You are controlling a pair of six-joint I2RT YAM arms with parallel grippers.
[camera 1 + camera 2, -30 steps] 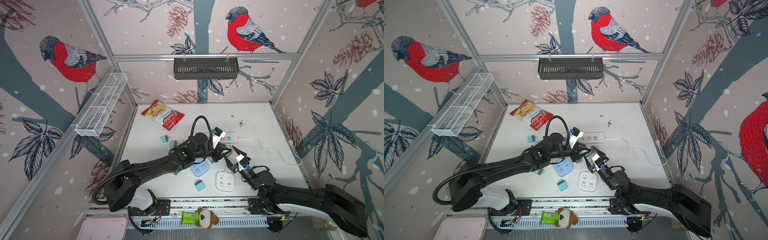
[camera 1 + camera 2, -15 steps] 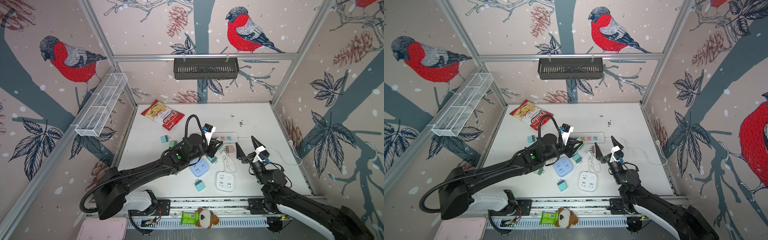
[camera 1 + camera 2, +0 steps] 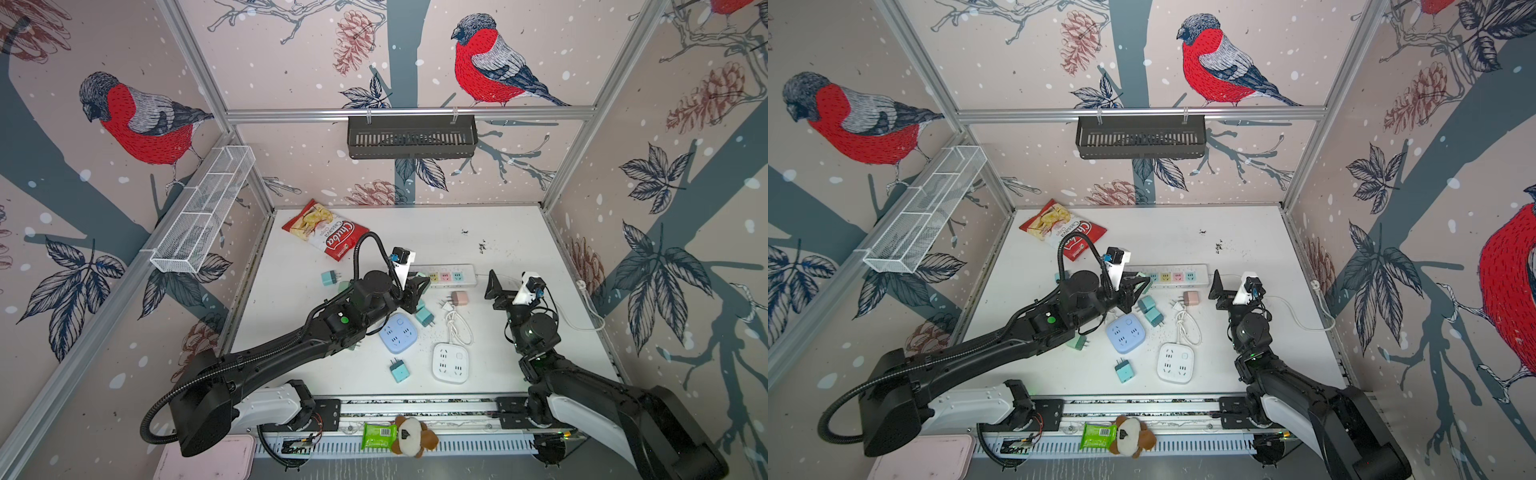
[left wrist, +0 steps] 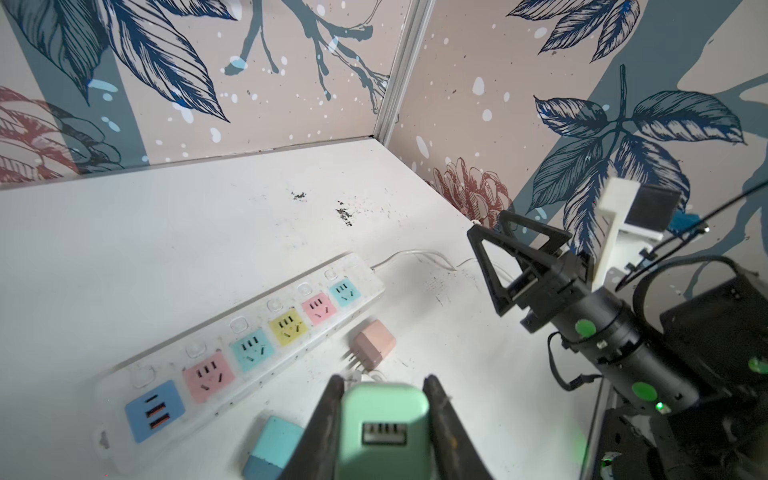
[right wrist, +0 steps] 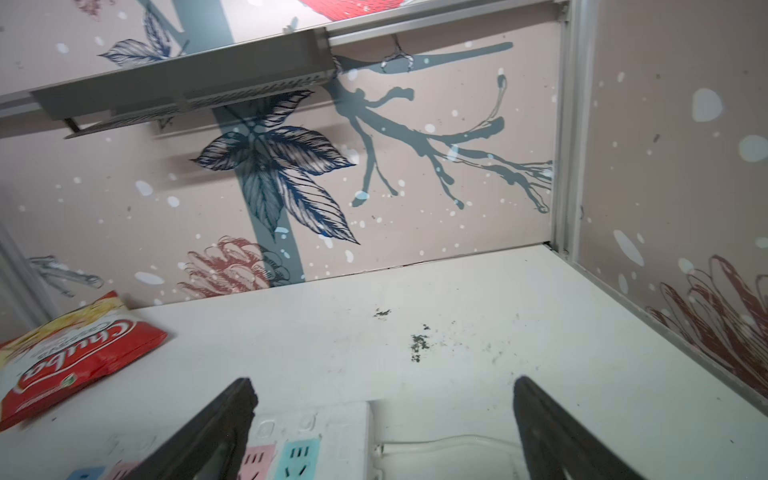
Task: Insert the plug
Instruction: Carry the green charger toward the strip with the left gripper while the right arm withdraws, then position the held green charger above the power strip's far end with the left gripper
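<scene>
Your left gripper point(image 4: 384, 381) gripped the plug point(image 4: 384, 419), prongs hidden — the strip point(image 4: 249, 347) lay just beyond it, long axis running across toward the right. Your right gripper point(image 5: 384, 384) stood wide and empty near the strip's cord end.

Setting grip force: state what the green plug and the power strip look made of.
Green plug: looks like matte moulded plastic, with smooth rounded corners and a soft sheen. Power strip: probably a frosted, translucent plastic casing with opaque coloured socket faces.

Right pincer point(image 5: 384, 384) wider, back from left pincer point(image 4: 384, 382).
</scene>
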